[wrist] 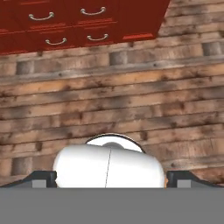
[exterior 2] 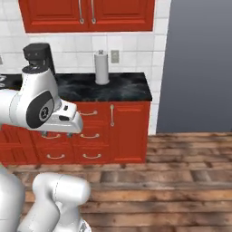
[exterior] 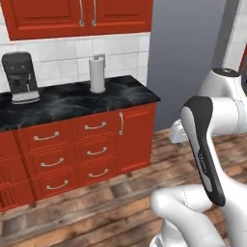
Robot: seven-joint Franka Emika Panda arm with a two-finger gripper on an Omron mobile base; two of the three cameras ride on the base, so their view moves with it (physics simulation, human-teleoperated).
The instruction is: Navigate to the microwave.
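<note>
The arm [exterior: 205, 144] is folded up over a wood floor [exterior 2: 172, 181]. In front is a red cabinet [exterior: 96, 149] with curved silver drawer handles and a black counter [exterior: 72, 99]. A black coffee maker [exterior: 20, 77] and a paper towel roll [exterior: 97, 73] stand on the counter. A grey wall [exterior 2: 199, 63] is to the right. The gripper is wide open.

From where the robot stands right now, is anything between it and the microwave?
That can't be judged: no microwave appears here. Ahead are the red drawer cabinet under a black counter carrying a coffee machine and a paper towel roll, beside a grey wall panel. The wooden floor in between looks bare.
</note>
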